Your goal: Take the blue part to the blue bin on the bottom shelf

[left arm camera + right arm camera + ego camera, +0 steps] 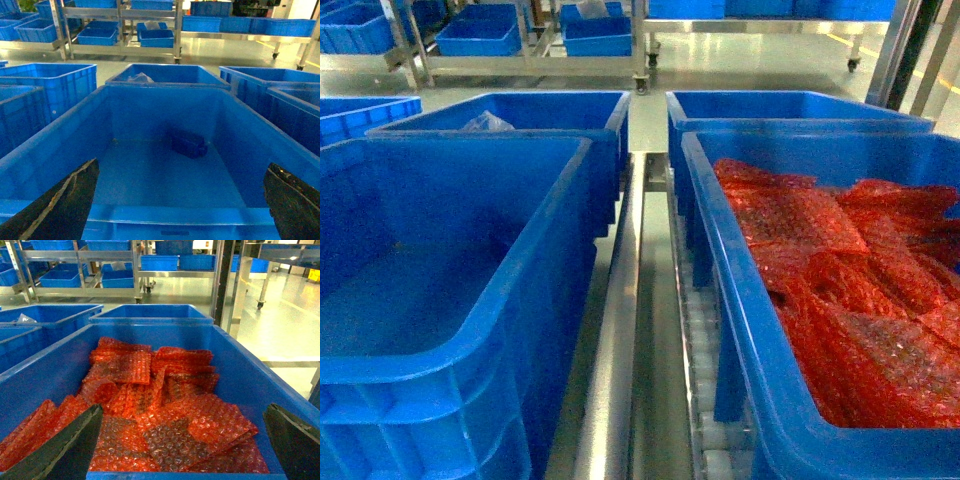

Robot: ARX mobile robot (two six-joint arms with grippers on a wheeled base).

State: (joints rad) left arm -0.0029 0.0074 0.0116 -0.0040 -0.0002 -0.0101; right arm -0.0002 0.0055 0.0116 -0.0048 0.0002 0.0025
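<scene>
Nearest the left wrist camera, the left gripper (180, 210) hangs just over the near rim of a large blue bin (165, 217), its two dark fingers (65, 202) spread wide to either edge of the view with nothing between them and touching nothing. Farther in, on the floor of that bin near its back wall and a little right of centre, lies the blue part (187, 143), a small dark blue blocky piece resting alone. It looks like a rigid moulded or boxed item, probably light, with smooth and possibly slippery faces; its colour blends into the bin floor, so its exact edges are hard to read. Taking hold across its shorter width, jaws coming straight down and closing on the two long flat sides, seems the safest grip, with care not to scrape the bin floor or pin the piece against the back wall. To the right of this bin, across a silver rail with white rollers (705, 350), the right gripper (182, 450) hovers over a second blue bin (240, 370), jaws equally wide and holding nothing; below it lie red bubble-wrap pouches (165, 405), soft and crinkly, heaped across the floor. Beyond the part's bin stands another blue bin holding a clear plastic bag (140, 77), and farther still, across the pale floor, are metal racks (120, 30) carrying more blue bins. The bottom shelf named in the task cannot be picked out with certainty.
</scene>
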